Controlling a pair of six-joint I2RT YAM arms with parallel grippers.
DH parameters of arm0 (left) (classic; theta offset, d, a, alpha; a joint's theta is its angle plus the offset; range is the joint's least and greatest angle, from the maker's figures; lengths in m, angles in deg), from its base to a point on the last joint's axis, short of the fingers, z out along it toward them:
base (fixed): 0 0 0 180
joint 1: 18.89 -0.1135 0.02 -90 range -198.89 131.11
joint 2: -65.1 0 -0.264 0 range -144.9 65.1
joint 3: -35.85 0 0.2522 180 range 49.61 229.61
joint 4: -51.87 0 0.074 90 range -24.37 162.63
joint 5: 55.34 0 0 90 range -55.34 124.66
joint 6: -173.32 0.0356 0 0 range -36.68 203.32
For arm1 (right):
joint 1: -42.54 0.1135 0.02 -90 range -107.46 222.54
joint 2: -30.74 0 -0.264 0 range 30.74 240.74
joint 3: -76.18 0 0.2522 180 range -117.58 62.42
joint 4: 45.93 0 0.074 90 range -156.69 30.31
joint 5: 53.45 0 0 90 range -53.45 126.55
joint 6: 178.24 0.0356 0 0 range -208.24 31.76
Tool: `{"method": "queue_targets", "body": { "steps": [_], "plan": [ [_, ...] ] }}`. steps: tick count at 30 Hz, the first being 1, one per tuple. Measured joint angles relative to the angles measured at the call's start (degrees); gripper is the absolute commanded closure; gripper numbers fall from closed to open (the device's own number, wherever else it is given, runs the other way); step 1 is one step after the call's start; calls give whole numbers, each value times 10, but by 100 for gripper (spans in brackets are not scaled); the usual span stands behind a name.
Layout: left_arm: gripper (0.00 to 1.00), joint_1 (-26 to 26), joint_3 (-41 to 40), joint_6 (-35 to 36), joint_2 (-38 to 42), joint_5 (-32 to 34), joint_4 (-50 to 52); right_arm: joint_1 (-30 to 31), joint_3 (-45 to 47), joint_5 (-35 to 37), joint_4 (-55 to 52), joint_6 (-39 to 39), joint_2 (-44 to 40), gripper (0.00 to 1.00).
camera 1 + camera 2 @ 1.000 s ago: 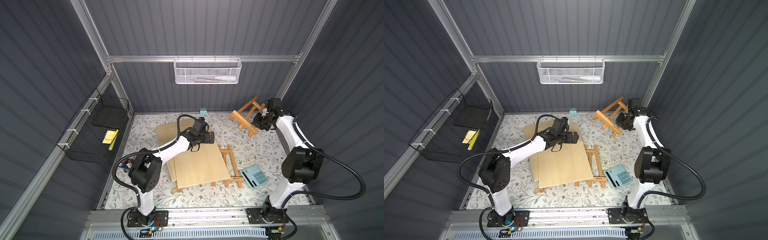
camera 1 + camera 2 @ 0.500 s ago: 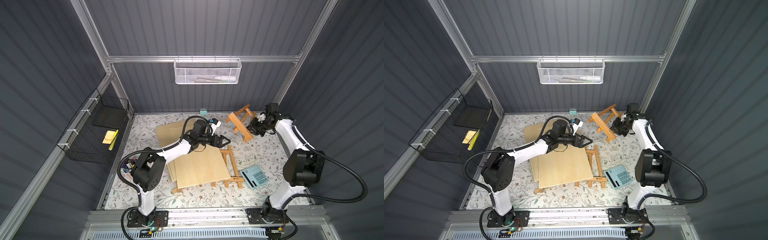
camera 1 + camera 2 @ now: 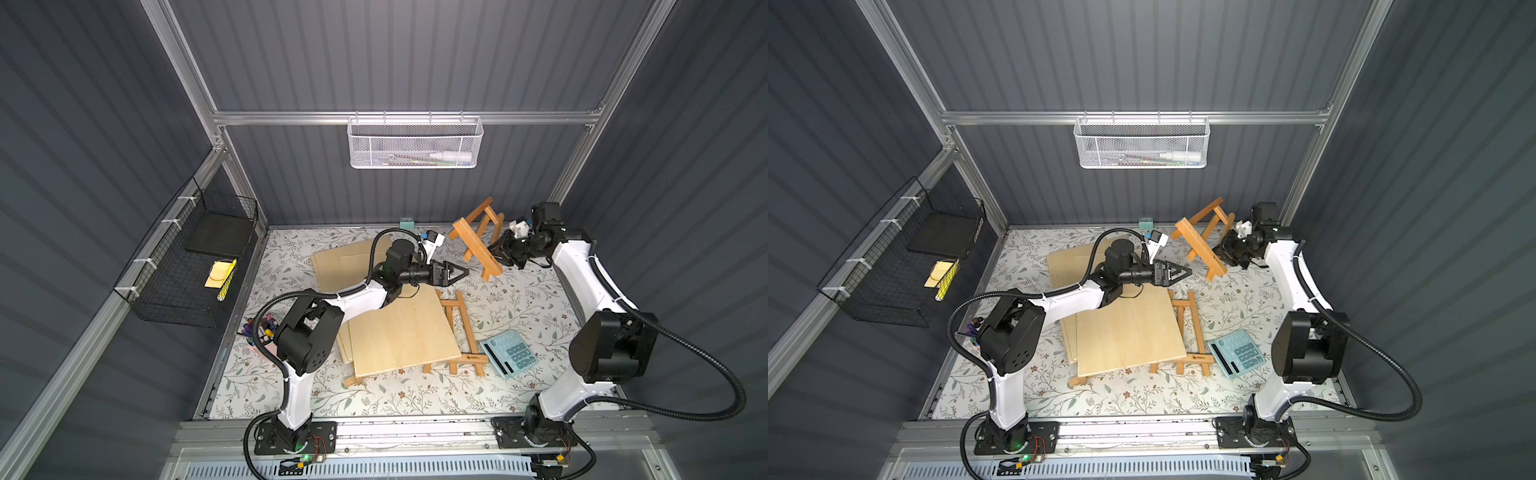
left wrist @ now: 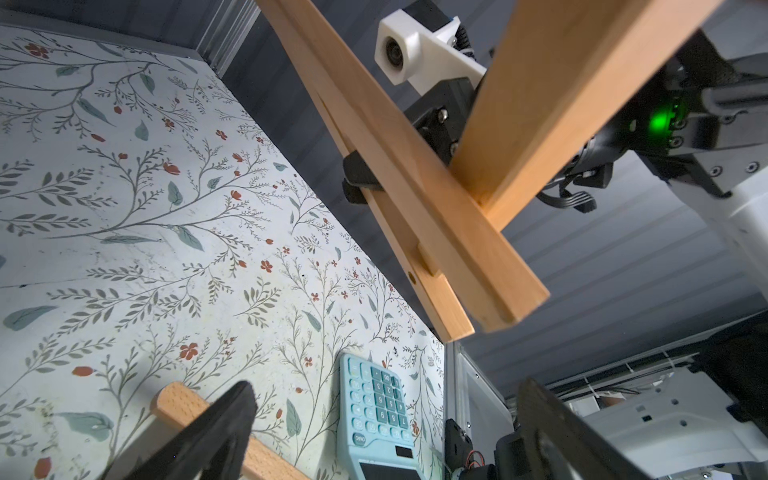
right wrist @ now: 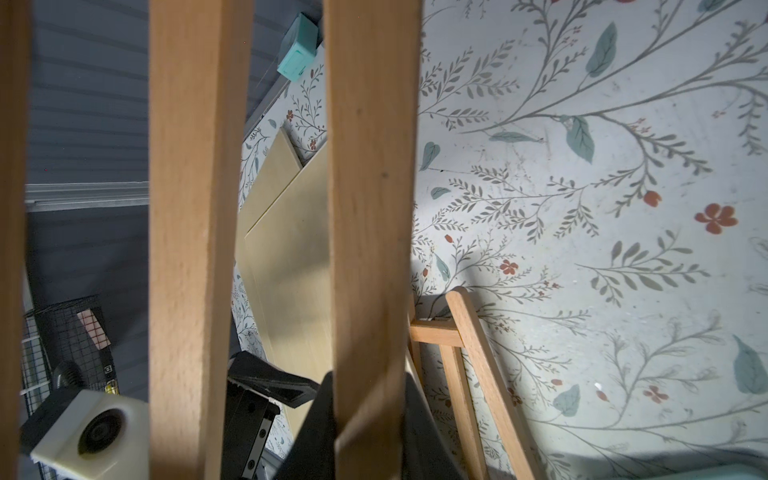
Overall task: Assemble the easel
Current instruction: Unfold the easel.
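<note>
Top views both show the small easel [image 3: 478, 243], orange-brown wood, toward the back of the floral mat [image 3: 519, 299], just right of centre. It is tilted, its ledge bar slanting toward the front and its legs rising toward the back wall; I cannot tell whether its low end touches the mat. My right gripper [image 3: 501, 254] is clamped narrowly on it from the right, my right arm rising along the mat's right edge with the elbow bent and the wrist turned inward. My left gripper [image 3: 462, 273] hangs just beside the easel's low end, jaws spread wide, holding nothing and apart from the wood. My left arm stretches from its near base across the plywood boards [image 3: 399, 332], forearm about level. A second easel [image 3: 471, 357] of paler wood lies flat, partly under those boards, with a blue calculator [image 3: 509, 353] near its foot. Left wrist view: the held easel fills the upper part, a broad leg meeting the long ledge bar at an angle. One black finger [image 4: 359, 178] of my right gripper presses a slat behind the bar, and my own two left fingers [image 4: 216, 428] stand far apart below, short of the wood. Right wrist view: two upright slats cross close to the lens, one seated between my right jaws, and beyond them are the boards and the flat easel's top.
</note>
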Motion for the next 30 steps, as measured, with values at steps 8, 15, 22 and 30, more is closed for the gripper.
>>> {"method": "queue_targets", "body": {
  "steps": [8, 15, 22, 30],
  "plan": [
    [0, 0, 0, -45, -10, -7, -57, 17, 12, -10, -2, -5, 0, 97],
    [1, -10, -8, -75, -10, 17, -78, 17, 14, -12, -7, -13, -10, 97],
    [4, -37, -22, -87, -15, 77, -46, 17, 14, -15, -21, -25, -60, 96],
    [3, -49, 50, -68, -60, 134, 43, 17, 14, -38, -61, -56, -104, 96]
  ]
}}
